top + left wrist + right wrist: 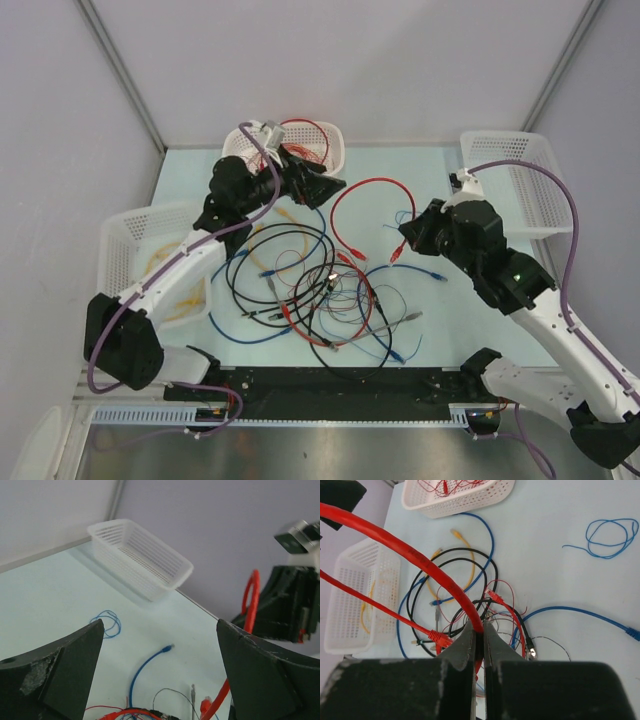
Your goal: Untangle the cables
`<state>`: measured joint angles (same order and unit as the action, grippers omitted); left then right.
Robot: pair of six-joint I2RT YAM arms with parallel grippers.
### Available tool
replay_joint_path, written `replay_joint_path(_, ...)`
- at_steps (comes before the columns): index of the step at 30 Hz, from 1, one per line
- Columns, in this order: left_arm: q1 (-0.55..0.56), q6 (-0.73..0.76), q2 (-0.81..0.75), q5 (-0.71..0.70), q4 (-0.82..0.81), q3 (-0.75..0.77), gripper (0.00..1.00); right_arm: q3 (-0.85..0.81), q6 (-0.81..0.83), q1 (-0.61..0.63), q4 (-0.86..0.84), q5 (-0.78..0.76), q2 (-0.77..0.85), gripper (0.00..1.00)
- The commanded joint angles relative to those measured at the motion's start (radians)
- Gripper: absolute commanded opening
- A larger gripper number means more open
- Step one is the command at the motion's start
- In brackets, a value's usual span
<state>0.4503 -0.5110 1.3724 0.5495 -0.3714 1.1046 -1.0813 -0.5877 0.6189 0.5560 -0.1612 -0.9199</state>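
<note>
The cables [320,290] lie in a loose heap at the centre of the overhead view. They are thin, limp loops of black, blue, red and grey with small plug ends, crossing one another on the pale blue-green bench [440,310]. A thick red cable [410,555], smooth and round, arcs out of the heap toward the upper right. It runs between the closed fingers of the right pincer [479,636], which clamps it high above the table. The left pincer [159,630] gapes wide with nothing between its scuffed black fingers. It is at the upper centre, beside the top basket [338,140], white plastic mesh holding thin red wires [305,140]. The left basket [112,235] holds yellow cables [170,265], and the right basket [535,215] sits at the upper right.
</note>
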Motion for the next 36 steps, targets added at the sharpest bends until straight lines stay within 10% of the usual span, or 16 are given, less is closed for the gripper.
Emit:
replay_joint_path(1, 0.040, 0.068, -0.125, 0.194, -0.109, -0.031, 1.00, -0.006, 0.012, 0.013, 0.021, 0.057, 0.041, 0.00)
replay_joint_path(28, 0.113, 0.117, -0.181, 0.185, -0.086, -0.144, 1.00, -0.006, -0.001, 0.090, -0.005, 0.123, 0.024, 0.00)
replay_joint_path(31, 0.128, 0.127, -0.147, 0.228, -0.071, -0.132, 0.85, -0.006, 0.003, 0.094, -0.008, 0.140, 0.016, 0.00)
replay_joint_path(36, 0.139, 0.155, -0.107, 0.230, -0.004, -0.083, 0.09, -0.006, 0.011, 0.096, 0.001, 0.129, 0.012, 0.00)
